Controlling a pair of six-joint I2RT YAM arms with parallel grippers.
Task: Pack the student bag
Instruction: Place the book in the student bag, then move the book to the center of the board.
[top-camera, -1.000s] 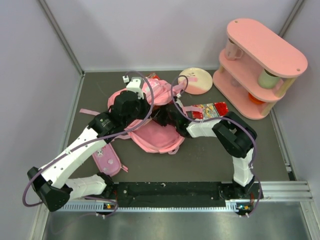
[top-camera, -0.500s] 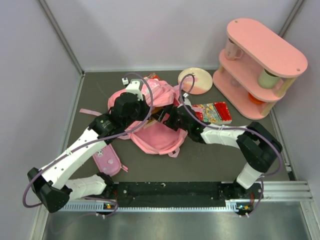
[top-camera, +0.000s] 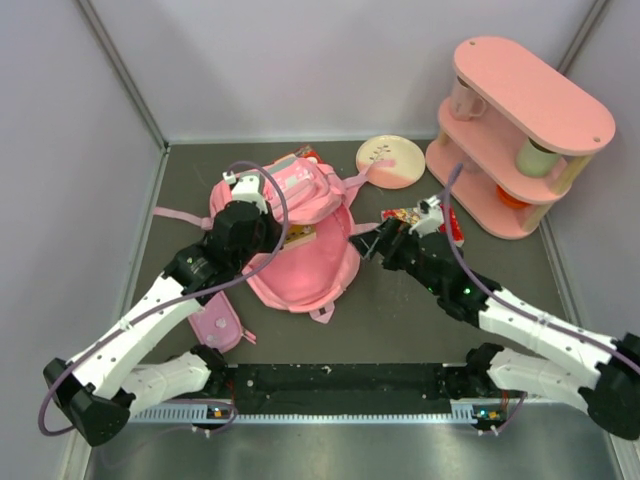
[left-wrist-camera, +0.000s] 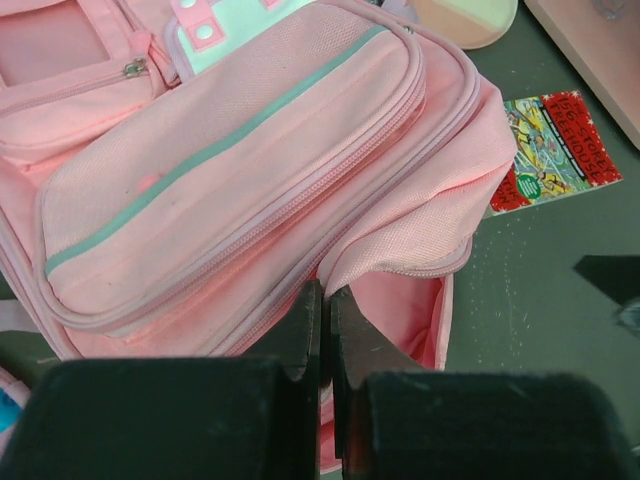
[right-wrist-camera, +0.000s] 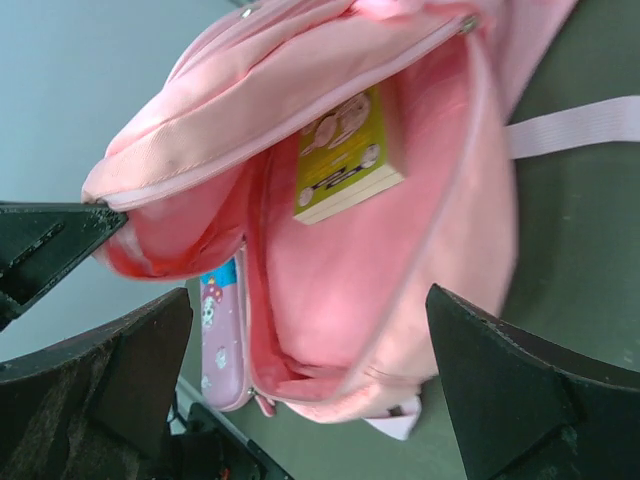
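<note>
On the tabletop the student bag lies just 9 o'clock of centre, left hand pinched tight on its upper flap, right hand spread wide and empty at its 3 o'clock: hold that flap high so the colourful book slides in cleanly.

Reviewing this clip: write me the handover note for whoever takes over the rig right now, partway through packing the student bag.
Left gripper: shut on the opening edge of the student bag, holding its mouth open.
Right gripper: open and empty, facing the mouth of the bag.
Done: a yellow book lies inside the bag.
Probably left: the colourful book and the small pink pouch lie on the table beside the bag, which is unzipped.
</note>
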